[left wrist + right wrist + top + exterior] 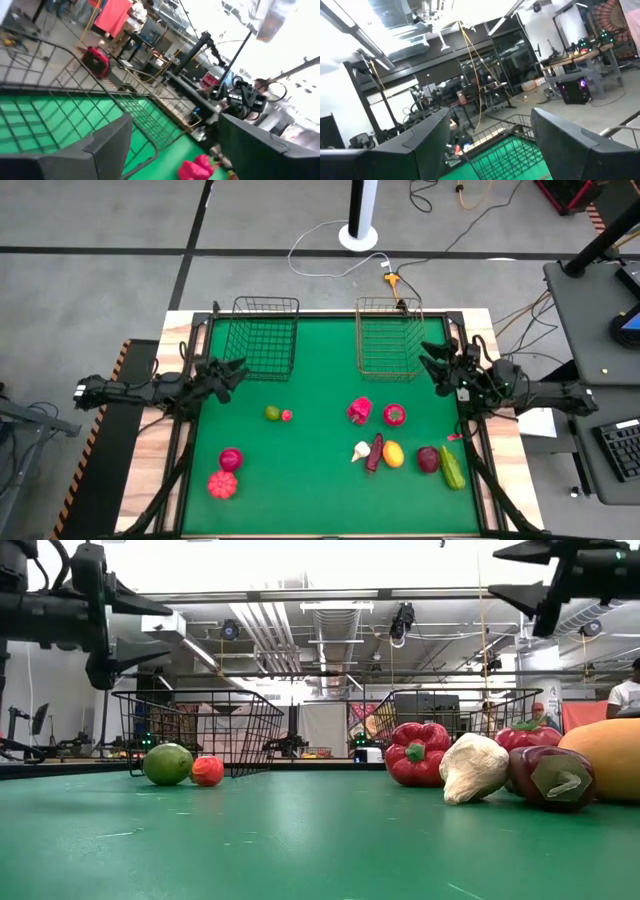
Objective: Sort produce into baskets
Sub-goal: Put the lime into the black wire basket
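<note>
Sorting not yet begun, by the look of it: both baskets empty, all produce loose on the green worktop [320, 480]. Left pincer [232, 373] hangs raised above the worktop's edge, fingers spread wide, nothing between them; the black basket [265, 335] sits just ahead of it and slightly to one side, its wire rim filling the left wrist view. Right pincer [436, 368] likewise raised, fingers wide apart, holding nothing; the copper basket [390, 335] stands just beside it, toward the worktop's middle. Produce nearest the left pincer: a green lime [271, 413] with a small red piece [287, 415] touching or nearly touching it, both out from its tips toward the worktop's centre; a magenta piece [230, 459] and a red ribbed piece [222, 485] lie farther off, back along the arm's side. Nearest the right pincer: a red tomato-like piece [395, 415] and a magenta pepper [360, 410], below and inward of it; beyond these a cluster of white garlic [360, 451], purple piece [375, 452], yellow piece [393, 453], dark red piece [428, 459] and green cucumber [452, 468]. Judgement: first pick is the step in hand. Next move calls for one arm to descend over a single item; the clustered pieces sit close together, so isolated ones look the easier start.
</note>
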`<control>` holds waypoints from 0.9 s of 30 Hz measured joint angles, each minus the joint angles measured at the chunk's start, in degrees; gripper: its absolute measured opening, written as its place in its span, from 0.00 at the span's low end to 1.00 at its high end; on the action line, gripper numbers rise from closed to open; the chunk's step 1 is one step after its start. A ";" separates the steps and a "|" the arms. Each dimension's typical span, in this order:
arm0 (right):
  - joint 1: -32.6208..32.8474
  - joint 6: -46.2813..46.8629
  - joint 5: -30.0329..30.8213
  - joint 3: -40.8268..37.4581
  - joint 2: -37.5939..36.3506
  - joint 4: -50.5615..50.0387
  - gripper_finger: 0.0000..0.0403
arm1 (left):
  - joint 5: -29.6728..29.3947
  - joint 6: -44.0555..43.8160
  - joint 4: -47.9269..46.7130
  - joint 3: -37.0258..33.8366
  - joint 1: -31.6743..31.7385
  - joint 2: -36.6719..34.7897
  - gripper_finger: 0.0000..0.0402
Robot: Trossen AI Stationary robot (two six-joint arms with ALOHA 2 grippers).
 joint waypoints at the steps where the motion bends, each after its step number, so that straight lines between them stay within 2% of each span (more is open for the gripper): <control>1: 0.01 -0.05 -0.01 1.14 1.65 -0.02 0.66 | 1.37 -0.03 0.79 0.00 0.00 0.00 0.69; 4: 0.02 -0.33 -0.50 4.68 7.16 -1.06 0.65 | 8.31 -0.30 4.62 0.00 -0.03 0.56 0.69; 9: 0.00 -0.38 -0.57 12.76 15.84 -11.40 0.64 | 19.70 2.66 19.97 0.00 -0.92 5.48 0.69; 10: 0.00 -0.34 -0.57 14.57 17.49 -13.89 0.64 | 20.81 3.52 22.14 0.23 -1.20 6.80 0.69; 12: 0.01 -0.10 -0.57 17.80 20.46 -18.29 0.64 | 21.94 4.36 20.74 2.33 -1.63 9.40 0.69; 16: 0.02 0.81 -0.57 23.04 25.35 -23.62 0.66 | 22.13 4.66 6.97 10.17 -2.66 16.23 0.69; 24: 0.13 1.25 -0.57 28.76 30.10 -29.60 0.67 | 22.26 11.00 -32.29 30.83 -6.69 35.24 0.69; 27: 0.13 1.62 -0.57 29.12 30.75 -30.21 0.66 | 22.29 13.03 -40.35 36.17 -9.75 43.73 0.69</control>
